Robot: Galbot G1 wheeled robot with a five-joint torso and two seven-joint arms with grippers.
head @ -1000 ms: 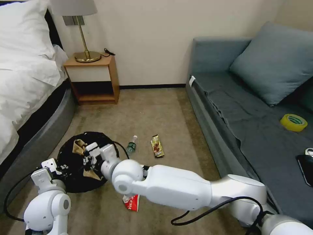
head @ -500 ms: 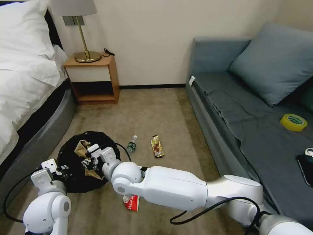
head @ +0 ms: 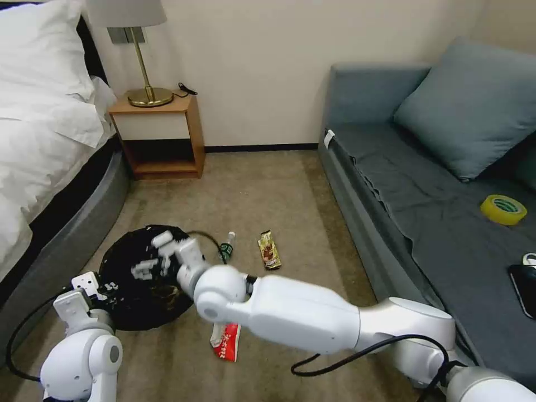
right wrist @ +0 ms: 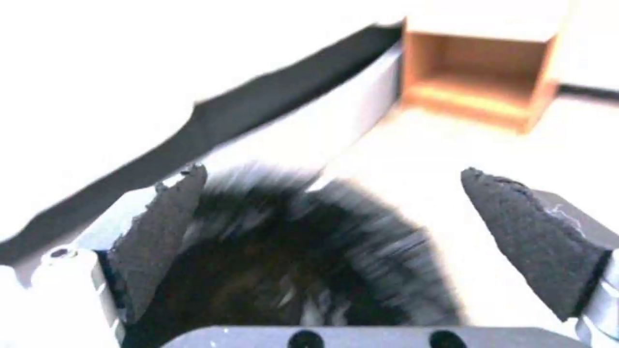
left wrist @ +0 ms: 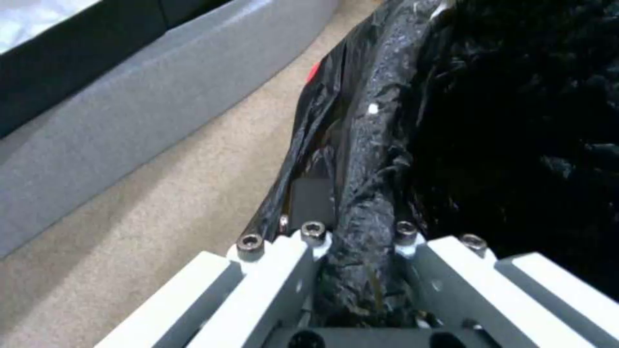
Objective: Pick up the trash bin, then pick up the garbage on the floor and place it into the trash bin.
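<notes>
Head view: left pincer (head: 103, 289) is clamping the black-bag-lined round trash bin's (head: 128, 301) left rim, steadying it; right pincer (head: 153, 258), spread open and empty, is hovering above its mouth.

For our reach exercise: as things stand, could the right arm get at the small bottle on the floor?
Probably yes. The right gripper hangs open over the trash bin, and the bottle lies on bare carpet just beside that arm, nothing covering it. The left gripper is clamped on the bin's rim, out of the way.
</notes>
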